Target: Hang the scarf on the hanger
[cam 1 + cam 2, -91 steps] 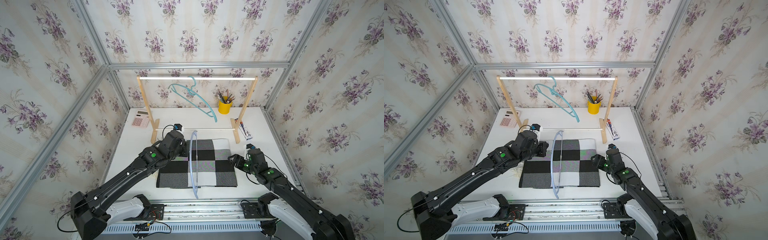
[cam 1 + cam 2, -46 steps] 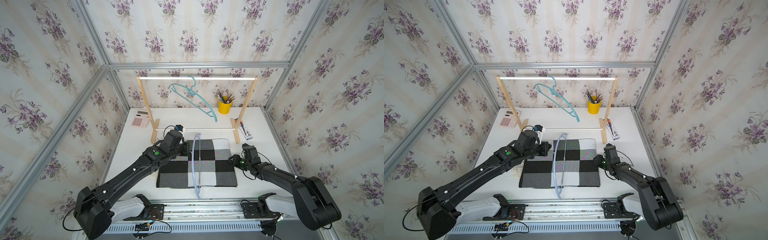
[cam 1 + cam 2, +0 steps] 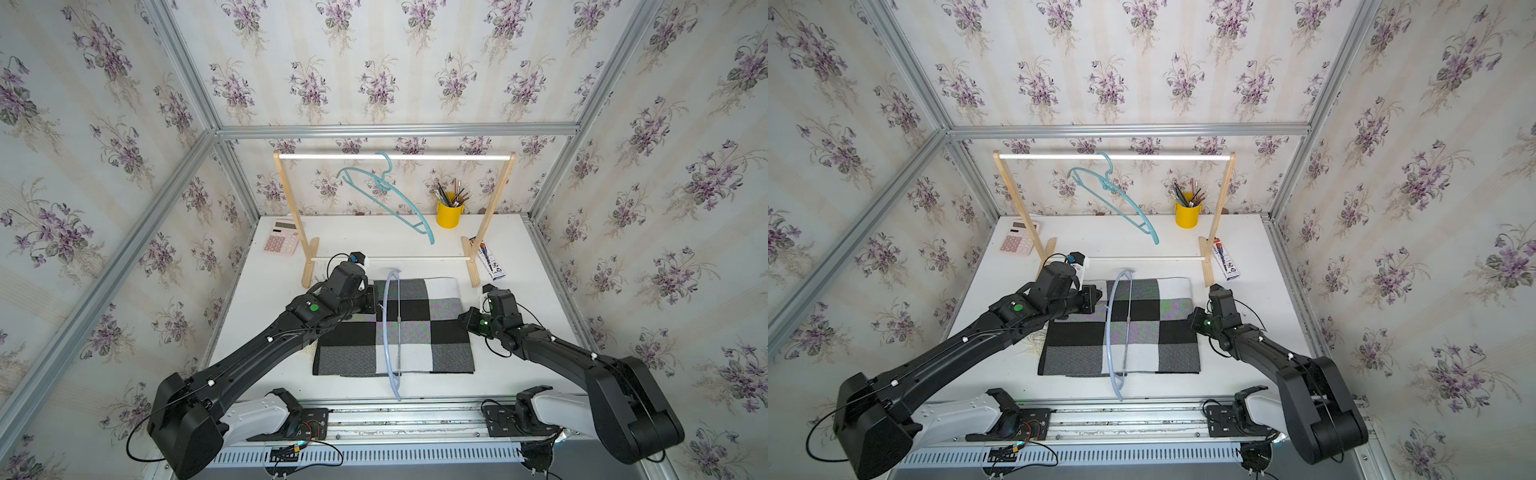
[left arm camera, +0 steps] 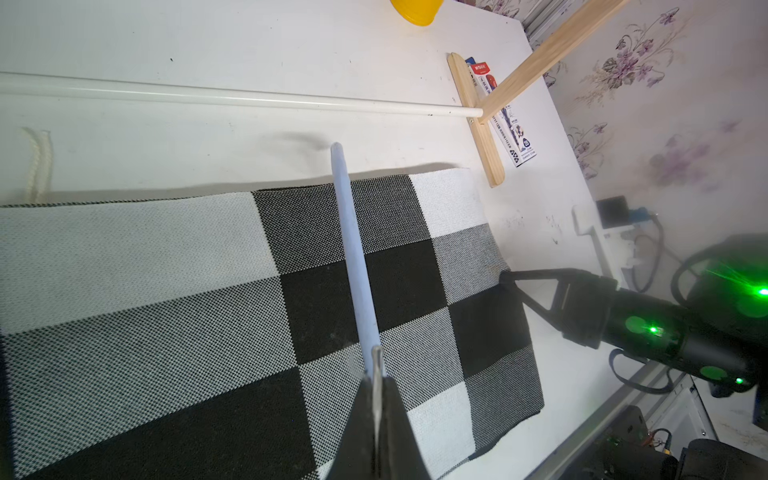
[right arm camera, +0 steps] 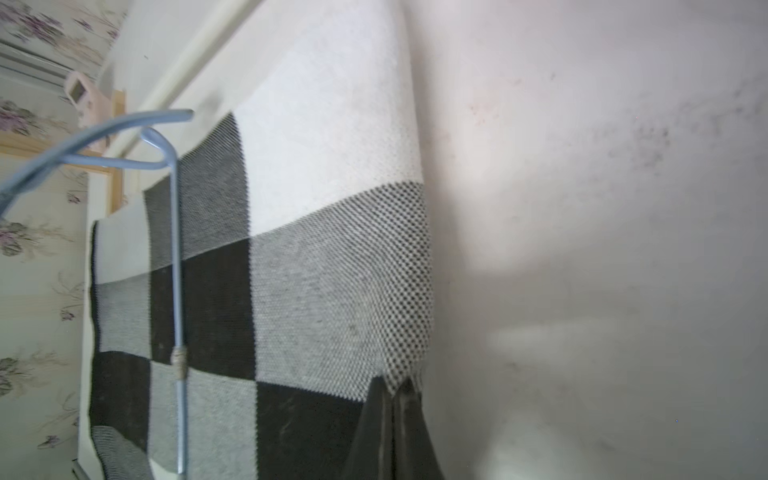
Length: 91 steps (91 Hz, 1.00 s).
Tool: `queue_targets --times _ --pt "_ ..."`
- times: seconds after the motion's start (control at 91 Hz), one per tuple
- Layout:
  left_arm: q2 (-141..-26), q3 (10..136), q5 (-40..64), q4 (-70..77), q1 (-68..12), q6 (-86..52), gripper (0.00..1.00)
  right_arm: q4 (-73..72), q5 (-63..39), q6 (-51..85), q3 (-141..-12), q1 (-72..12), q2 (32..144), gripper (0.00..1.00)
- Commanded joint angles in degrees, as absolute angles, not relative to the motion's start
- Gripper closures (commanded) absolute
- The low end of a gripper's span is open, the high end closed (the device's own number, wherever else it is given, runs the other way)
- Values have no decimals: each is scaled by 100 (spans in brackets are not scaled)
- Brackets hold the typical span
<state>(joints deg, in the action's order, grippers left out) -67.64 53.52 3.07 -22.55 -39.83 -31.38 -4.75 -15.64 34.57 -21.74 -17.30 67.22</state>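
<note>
Right gripper (image 5: 392, 399) pinched shut on the edge of the black-white-grey checked knit scarf (image 3: 419, 332), which lies flat on the white table (image 3: 523, 266). Beyond it, left gripper (image 4: 377, 386) clamps the hook of the pale blue plastic hanger (image 3: 387, 332) over the scarf. Risk: the shallow pinch slips and the folded layers split on lifting. Farther off, white box (image 4: 519, 145), print unreadable.

The scarf (image 3: 415, 328) lies on the table (image 3: 519, 249) before the rack (image 3: 291, 208) (second hanger (image 3: 405, 205) on its rail), hanger (image 3: 385, 332) over it.
</note>
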Motion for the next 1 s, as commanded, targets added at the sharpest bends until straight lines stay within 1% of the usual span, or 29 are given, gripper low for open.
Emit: queue_targets --times 0.0,0.121,0.209,0.396,0.407,0.582,0.692,0.879,0.989 --pt "-6664 5340 112 -2222 -3977 -3099 100 -114 -1558 3481 -2407 -1780 6150 100" --pt "-6554 5291 -1 -2193 -3981 -3058 100 292 -1659 3485 -2675 -2049 5769 100" --pt "-6501 5221 -43 -2135 -3981 -3045 100 340 -1753 3582 -2739 -2433 5671 100" --pt "-6478 5076 -35 -2006 -3981 -3084 100 -484 -2068 4060 -2546 -3032 5831 100" --pt "-6487 5069 -35 -2005 -3981 -3084 100 -550 -2080 4091 -2526 -3173 5856 100" --pt "-6444 4988 -55 -2021 -3973 -3136 100 -1924 -2368 4639 -2459 -3973 6461 100" --pt "-6340 4951 -113 -2030 -3968 -3138 100 -2426 -2373 4851 -2698 -4384 7003 100" --pt "-6246 4931 -70 -1995 -3973 -3138 100 -3066 -2429 5110 -3106 -4814 8093 100" --pt "-6193 4885 -34 -1983 -3968 -3135 100 -3381 -2480 5263 -3273 -4897 8690 100"
